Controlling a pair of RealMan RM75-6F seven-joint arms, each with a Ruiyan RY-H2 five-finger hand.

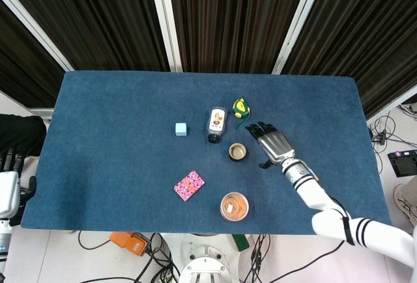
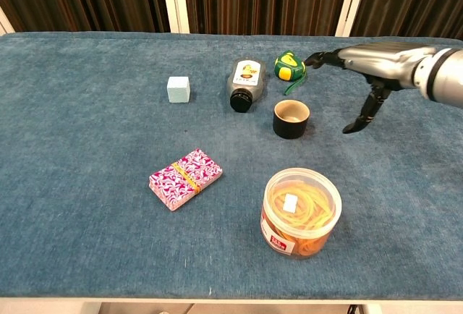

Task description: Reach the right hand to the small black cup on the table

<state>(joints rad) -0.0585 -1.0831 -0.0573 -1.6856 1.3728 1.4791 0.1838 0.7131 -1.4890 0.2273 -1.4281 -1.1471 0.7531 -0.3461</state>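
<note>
The small black cup (image 1: 237,151) (image 2: 291,119) stands upright near the table's middle, its tan inside empty. My right hand (image 1: 271,143) (image 2: 365,66) hovers just to the cup's right with fingers spread and nothing held; a small gap separates it from the cup. Its fingertips reach toward the yellow-green tape measure (image 1: 241,107) (image 2: 289,65). My left hand (image 1: 11,188) hangs off the table's left edge, holding nothing, fingers pointing forward.
A dark bottle (image 1: 215,124) (image 2: 244,82) lies left of and behind the cup. A clear tub of rubber bands (image 1: 234,206) (image 2: 299,212) stands in front of the cup. A pink patterned pack (image 1: 189,185) (image 2: 184,178) and a pale blue cube (image 1: 180,129) (image 2: 178,89) lie further left.
</note>
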